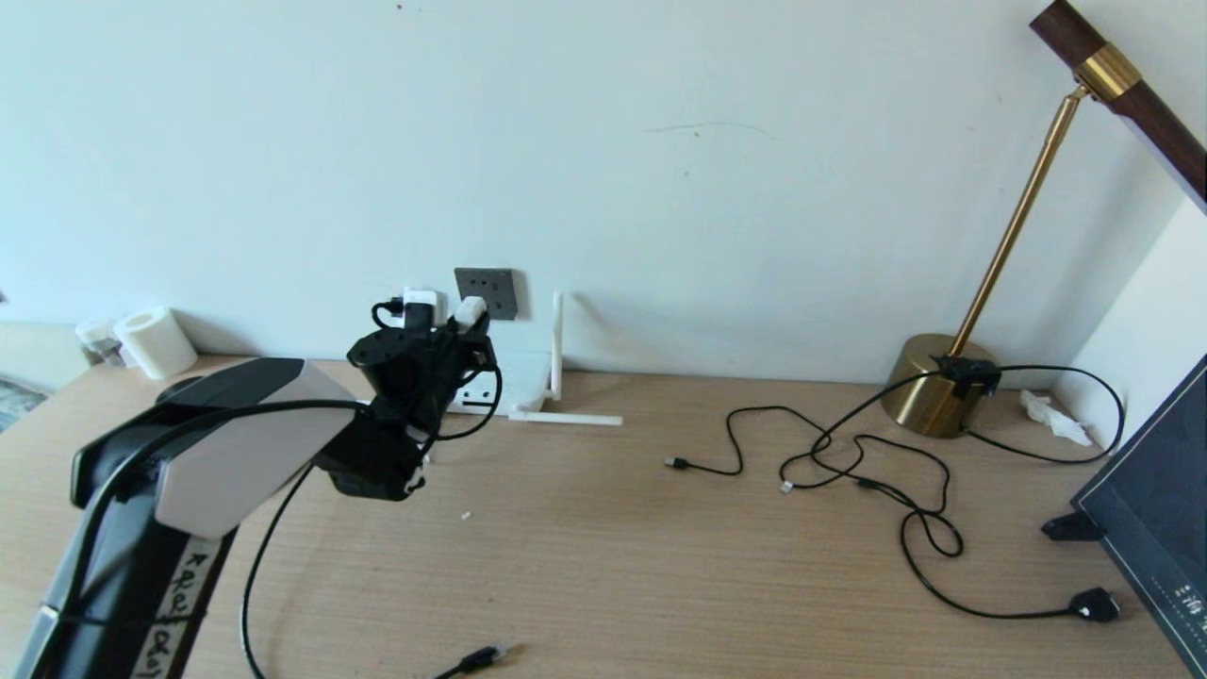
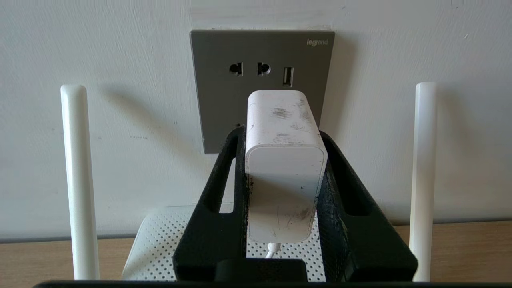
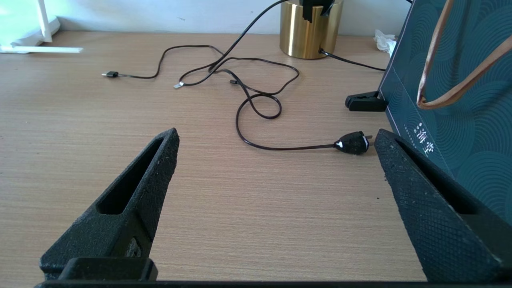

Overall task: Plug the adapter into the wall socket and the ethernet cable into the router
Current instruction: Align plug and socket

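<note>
My left gripper [image 1: 469, 323] is raised at the wall, shut on the white adapter [image 2: 285, 168], whose thin white cord hangs from its rear. The adapter's far end is at the lower half of the dark grey wall socket [image 2: 262, 80]; its pins are hidden. Below it lies the white router [image 2: 160, 240], with upright antennas [image 2: 78, 180] on either side. The ethernet cable's plug [image 1: 481, 657] lies at the table's near edge. My right gripper [image 3: 278, 134] hovers open over bare table and is out of the head view.
Thin black USB cables [image 1: 830, 453] sprawl from the brass lamp base [image 1: 934, 387] at the right. A black power plug [image 3: 353, 143] lies beside a teal bag [image 3: 460, 100]. A paper roll [image 1: 156, 341] stands at the far left.
</note>
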